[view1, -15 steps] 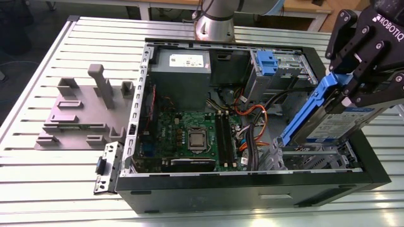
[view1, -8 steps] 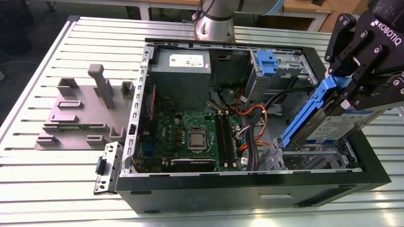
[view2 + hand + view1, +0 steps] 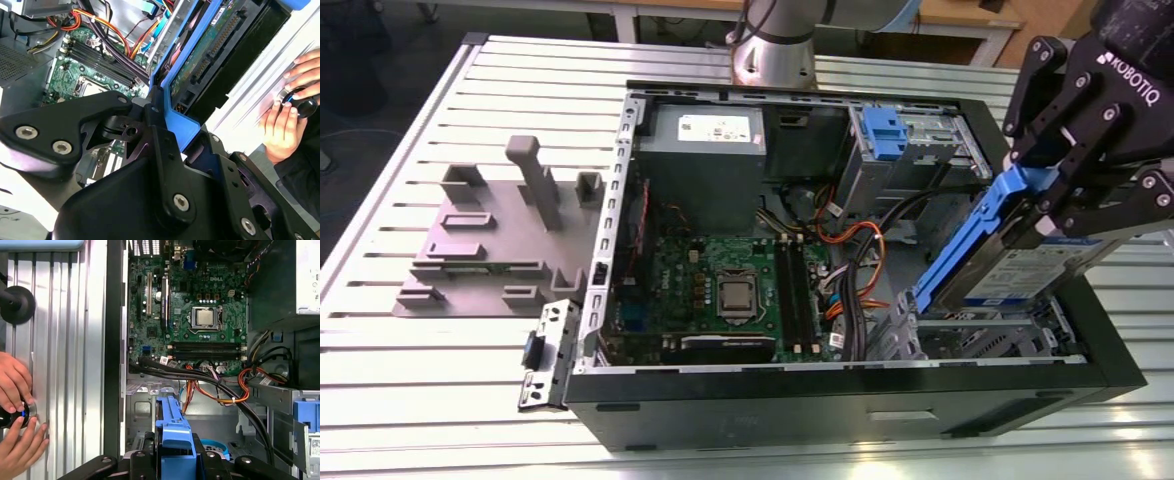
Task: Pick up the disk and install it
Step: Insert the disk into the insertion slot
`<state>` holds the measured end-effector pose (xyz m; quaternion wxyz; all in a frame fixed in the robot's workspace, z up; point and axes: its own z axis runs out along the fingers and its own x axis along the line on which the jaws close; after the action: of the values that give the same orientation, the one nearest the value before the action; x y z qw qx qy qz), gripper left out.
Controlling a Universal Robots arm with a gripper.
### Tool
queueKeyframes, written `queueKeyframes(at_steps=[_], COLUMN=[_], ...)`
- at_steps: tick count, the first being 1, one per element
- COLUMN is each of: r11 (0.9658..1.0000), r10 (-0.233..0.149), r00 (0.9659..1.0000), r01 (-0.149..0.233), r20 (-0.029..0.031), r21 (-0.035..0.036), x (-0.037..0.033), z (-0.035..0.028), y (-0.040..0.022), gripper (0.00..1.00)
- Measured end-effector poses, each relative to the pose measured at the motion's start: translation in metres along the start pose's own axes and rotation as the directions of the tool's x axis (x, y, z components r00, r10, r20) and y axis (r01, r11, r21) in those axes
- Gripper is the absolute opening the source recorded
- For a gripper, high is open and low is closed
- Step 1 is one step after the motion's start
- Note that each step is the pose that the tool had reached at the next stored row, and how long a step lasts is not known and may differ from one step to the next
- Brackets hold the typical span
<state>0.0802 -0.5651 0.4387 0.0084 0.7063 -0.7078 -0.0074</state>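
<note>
Your gripper [image 3: 1051, 205] squeezes the disk [image 3: 1007, 270] tight between its fingers. Think of the exterior view as a clock face laid over the open case [image 3: 827, 405]. The disk hangs at 3 o'clock, just above the metal bay [image 3: 987, 335] at 4 o'clock. The disk is tilted, with its low end pointing down into the case and its high end up in the gripper. You cannot tell if the low end touches the bay.

The green board [image 3: 720, 285] lies at 9 o'clock inside the case. The grey power box [image 3: 707, 135] sits at 11 o'clock, and a blue latch [image 3: 887, 130] stands at 1 o'clock. Farther out past 9 o'clock, a grey rack [image 3: 494, 230] sits on the table [image 3: 440, 400], well apart from the disk.

In the first wrist view, a person's hand [image 3: 14, 382] rests on a small round knob [image 3: 22, 410] on the table beside the case.
</note>
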Motion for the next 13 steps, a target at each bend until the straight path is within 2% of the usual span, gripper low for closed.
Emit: queueKeyframes(at_steps=[13], r11=[1.0], r10=[0.0], r00=[1.0], r01=[0.0], r20=[0.0004], r21=[-0.0001], x=[0.0], z=[0.0049], y=[-0.0001], gripper=[0.37])
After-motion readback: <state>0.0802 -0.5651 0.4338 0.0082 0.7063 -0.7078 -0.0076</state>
